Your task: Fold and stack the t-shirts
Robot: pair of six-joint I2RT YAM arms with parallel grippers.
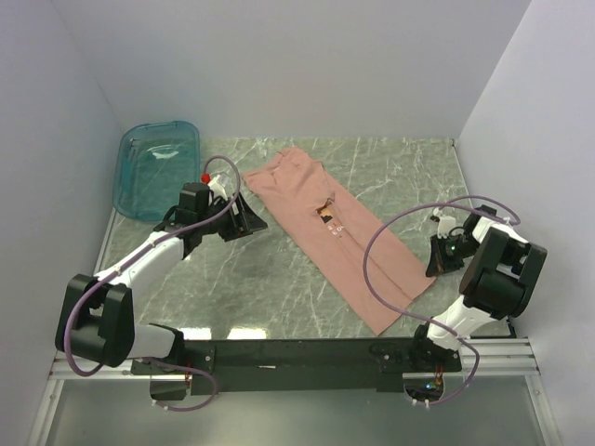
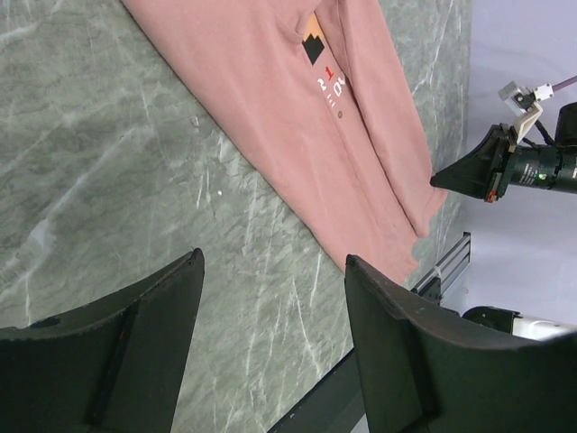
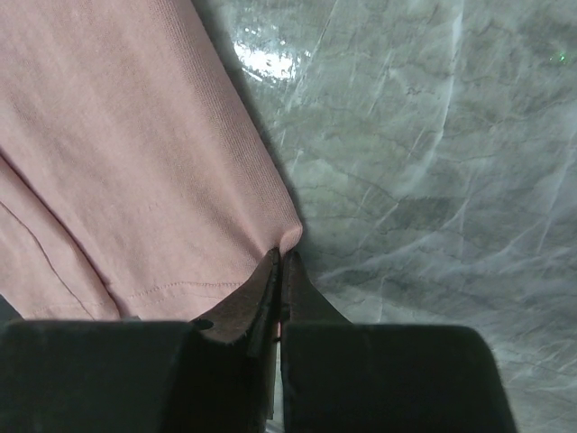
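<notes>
On the marble desk (image 1: 279, 288) the dusty-pink t-shirt (image 1: 353, 242) lies as one long narrow strip, with its long axis running diagonally from the far middle to the near right, well apart from the teal bin (image 1: 158, 167) at the far left. The left gripper (image 2: 272, 262) hovers near the far half of the strip, with the cloth lying to its right and its jaws wide and empty. The right gripper (image 3: 281, 257) is nearer, at the near right hem corner, where its closed jaws seem to pinch the cloth, though the tight view leaves this uncertain.
</notes>
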